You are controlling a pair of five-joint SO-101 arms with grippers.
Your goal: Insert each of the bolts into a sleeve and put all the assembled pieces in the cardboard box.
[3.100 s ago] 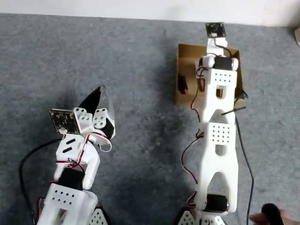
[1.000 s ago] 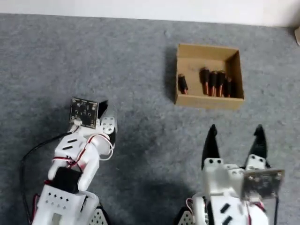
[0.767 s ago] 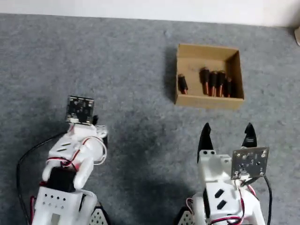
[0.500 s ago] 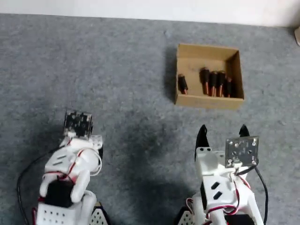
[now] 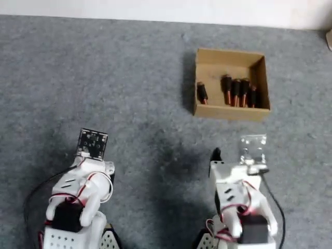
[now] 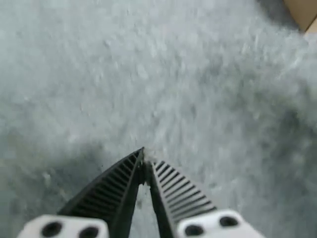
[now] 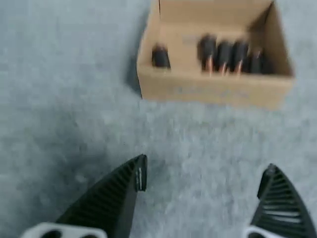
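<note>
The cardboard box (image 5: 207,62) stands at the back right of the grey carpet and holds several copper-and-black assembled pieces (image 5: 237,91), one of them (image 5: 202,93) apart near the box's left wall. In the right wrist view the box (image 7: 213,91) lies ahead of my right gripper (image 7: 205,178), which is open and empty with its fingers (image 7: 130,181) wide apart. My right arm (image 5: 241,192) is drawn back near the front edge. My left gripper (image 6: 146,166) is shut on nothing, tips just above the carpet; its arm (image 5: 80,192) is folded at the front left.
Grey carpet (image 5: 114,78) covers the whole surface between the arms and the box. A pale wall strip (image 5: 155,8) runs along the far edge.
My right arm has pulled back from over the box to the front edge, gripper now wide open. The left arm has also folded back toward its base, its gripper shut.
</note>
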